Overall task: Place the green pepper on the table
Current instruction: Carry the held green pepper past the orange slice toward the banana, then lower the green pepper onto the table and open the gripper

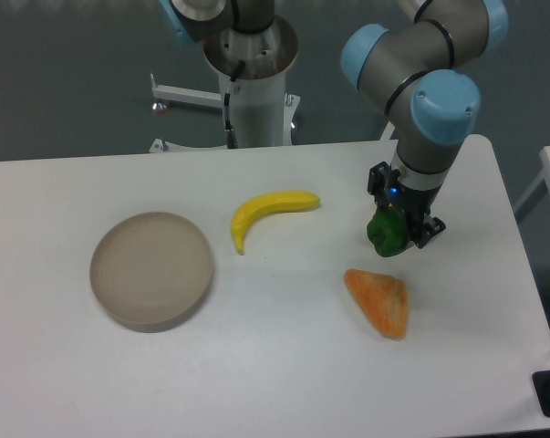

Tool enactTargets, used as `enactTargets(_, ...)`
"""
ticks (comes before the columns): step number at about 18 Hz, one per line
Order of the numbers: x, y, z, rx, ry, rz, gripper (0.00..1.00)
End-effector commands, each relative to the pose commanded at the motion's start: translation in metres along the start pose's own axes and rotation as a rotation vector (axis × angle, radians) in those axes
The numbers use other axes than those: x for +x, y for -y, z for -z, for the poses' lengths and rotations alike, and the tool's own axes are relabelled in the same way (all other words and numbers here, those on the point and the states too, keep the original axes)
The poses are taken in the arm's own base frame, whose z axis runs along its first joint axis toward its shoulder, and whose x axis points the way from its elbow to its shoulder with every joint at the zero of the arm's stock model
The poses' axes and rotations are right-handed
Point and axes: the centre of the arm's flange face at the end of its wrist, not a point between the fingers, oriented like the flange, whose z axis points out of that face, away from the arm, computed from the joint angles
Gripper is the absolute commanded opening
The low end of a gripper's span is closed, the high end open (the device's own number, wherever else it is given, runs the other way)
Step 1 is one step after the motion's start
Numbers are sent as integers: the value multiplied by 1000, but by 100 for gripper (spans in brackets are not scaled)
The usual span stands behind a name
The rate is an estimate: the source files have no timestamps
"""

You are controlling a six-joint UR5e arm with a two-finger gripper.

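Your hand [395,228] grips the small glossy dark-green pepper [385,234] over the white matte counter [284,365]. It looks light, stiff and slippery; hold its blocky sides.

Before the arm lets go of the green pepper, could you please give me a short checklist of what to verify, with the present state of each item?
1. Gripper closed on the green pepper: ok, the pepper sits between the fingers.
2. Pepper over the table, not past its edge: ok.
3. Pepper resting on the table surface: cannot tell; one view does not show the gap underneath.
4. Orange wedge clear of the drop spot: ok, it lies nearer the camera, apart from the pepper.
5. Banana and round dish out of the way: ok, both lie well to the left in the picture.
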Motion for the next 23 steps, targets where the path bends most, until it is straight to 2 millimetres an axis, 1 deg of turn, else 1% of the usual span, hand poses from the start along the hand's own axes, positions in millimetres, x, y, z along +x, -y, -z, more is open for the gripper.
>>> enactTargets(2, -1, 2, -3, -1, -3, 0, 14)
enactTargets(4, -2, 3, 0, -1, 2, 2, 14)
enactTargets(5, -3, 5, 1, 3, 6, 9, 14)
enactTargets(7, -5, 14, -1, 10, 4, 6, 14)
enactTargets(8, -4, 24, -5, 19, -5, 18, 15)
enactTargets(9, -1, 43, -10, 29, -11, 28, 15)
enactTargets(10, 0, 55, -15, 30, -16, 33, 15)
enactTargets(11, -5, 71, -13, 33, -6, 38, 15)
enactTargets(13, -5, 104, -16, 36, -2, 28, 14)
enactTargets(14, -2, 122, -25, 36, -14, 34, 14)
enactTargets(16, -1, 144, -36, 34, -22, 52, 14)
enactTargets(17, 1, 159, -48, 35, -26, 54, 14)
enactTargets(18, 3, 169, -55, 46, -33, 53, 14)
enactTargets(21, 9, 200, -71, 72, -40, 106, 15)
enactTargets(23, 10, 217, -88, 76, -31, 137, 15)
